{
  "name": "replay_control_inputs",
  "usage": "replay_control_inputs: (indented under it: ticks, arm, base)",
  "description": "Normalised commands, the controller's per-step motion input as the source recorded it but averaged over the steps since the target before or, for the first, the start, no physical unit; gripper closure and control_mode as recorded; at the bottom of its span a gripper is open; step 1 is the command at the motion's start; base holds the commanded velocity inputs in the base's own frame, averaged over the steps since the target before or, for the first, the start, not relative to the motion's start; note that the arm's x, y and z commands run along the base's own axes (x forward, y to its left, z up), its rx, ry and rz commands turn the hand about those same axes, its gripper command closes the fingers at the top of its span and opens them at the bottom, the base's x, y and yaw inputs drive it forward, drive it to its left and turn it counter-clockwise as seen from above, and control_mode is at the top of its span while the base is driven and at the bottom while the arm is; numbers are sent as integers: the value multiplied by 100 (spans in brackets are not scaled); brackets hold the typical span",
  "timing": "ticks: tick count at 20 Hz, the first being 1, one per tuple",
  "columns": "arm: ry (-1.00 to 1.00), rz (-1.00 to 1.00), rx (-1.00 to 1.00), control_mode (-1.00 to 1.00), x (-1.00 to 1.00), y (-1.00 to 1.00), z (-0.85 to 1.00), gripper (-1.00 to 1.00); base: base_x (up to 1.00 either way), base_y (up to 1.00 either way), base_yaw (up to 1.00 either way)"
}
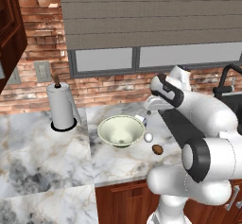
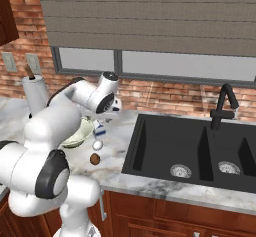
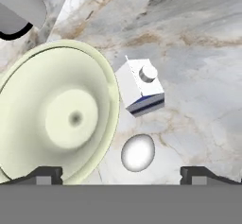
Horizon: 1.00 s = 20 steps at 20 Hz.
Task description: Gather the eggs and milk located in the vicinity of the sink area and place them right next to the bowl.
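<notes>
The pale cream-green bowl (image 1: 121,131) stands on the marble counter, left of the sink (image 2: 200,151). The milk (image 3: 140,88), a small white carton with a blue lower band, stands right beside the bowl's rim. Next to the rim lies the white egg (image 3: 137,152), and the brown egg (image 1: 157,149) lies a little nearer the counter's front edge. My gripper (image 3: 122,173) hangs open over the milk and the white egg, looking down, with nothing between its fingertips (image 3: 45,175). In the right base view the milk (image 2: 100,129) and both eggs (image 2: 97,144) sit just below my hand.
A tall white paper-towel roll (image 1: 61,106) stands on a black base left of the bowl. The dark curved faucet (image 2: 222,106) rises behind the black sink. A brick wall and window run along the back of the counter (image 1: 47,157).
</notes>
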Motion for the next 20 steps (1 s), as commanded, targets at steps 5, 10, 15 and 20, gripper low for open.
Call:
replay_control_inputs:
  ticks: [5,10,15,20]
  arm:
    - [-5,0,0,-100,-66,-38,28,-100]
    - [-4,8,0,-100,-45,-27,1,-100]
    - [-1,24,0,-100,-7,-1,0,-100]
    - [-2,32,0,-100,0,0,0,-100]
  base:
    - [0,0,0]
    - [0,0,0]
    - [0,0,0]
    - [0,0,0]
